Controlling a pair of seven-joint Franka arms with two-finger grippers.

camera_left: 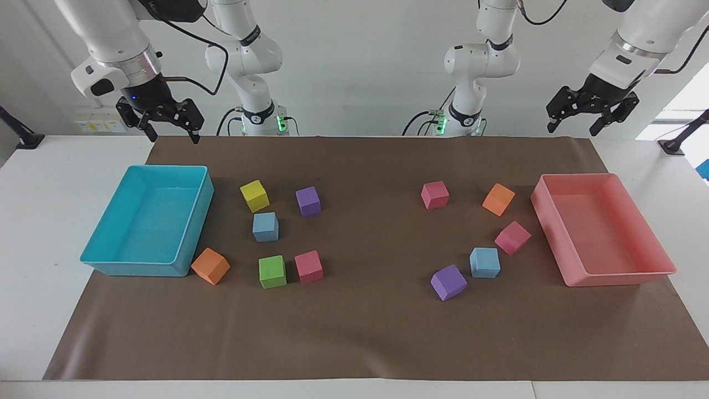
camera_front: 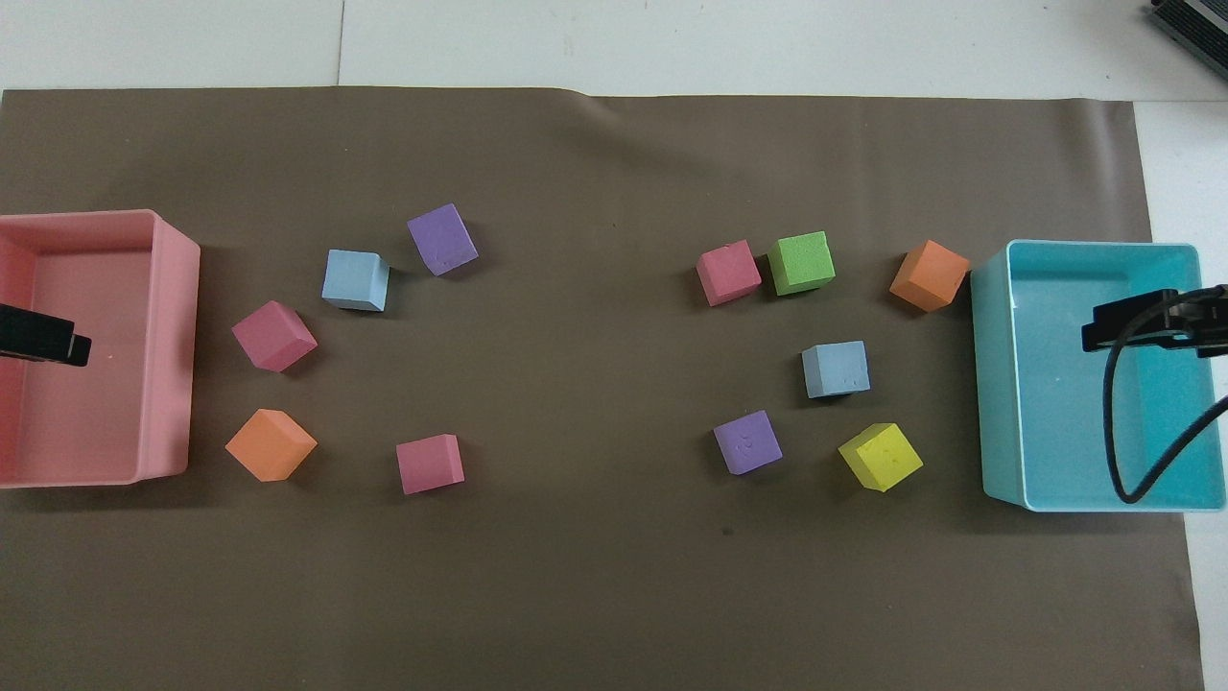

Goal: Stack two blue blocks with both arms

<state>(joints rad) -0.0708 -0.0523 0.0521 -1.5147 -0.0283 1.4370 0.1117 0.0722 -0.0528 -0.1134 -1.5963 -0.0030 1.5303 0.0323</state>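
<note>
Two blue blocks lie apart on the brown mat. One blue block (camera_left: 265, 226) (camera_front: 836, 369) sits toward the right arm's end, between a yellow cube (camera_left: 255, 195) and a green cube (camera_left: 272, 271). The other blue block (camera_left: 484, 262) (camera_front: 356, 279) sits toward the left arm's end, near a purple cube (camera_left: 448, 282) and close to a pink cube (camera_left: 512, 238). My right gripper (camera_left: 172, 134) (camera_front: 1142, 322) hangs open and empty, high over the turquoise tray. My left gripper (camera_left: 573, 128) (camera_front: 46, 344) hangs open and empty, high over the pink tray. Both arms wait.
A turquoise tray (camera_left: 196, 221) (camera_front: 998, 384) stands at the right arm's end, a pink tray (camera_left: 548, 221) (camera_front: 173, 336) at the left arm's end. Orange, pink and purple cubes are scattered around both blue blocks. A black cable (camera_front: 1113, 422) droops over the turquoise tray.
</note>
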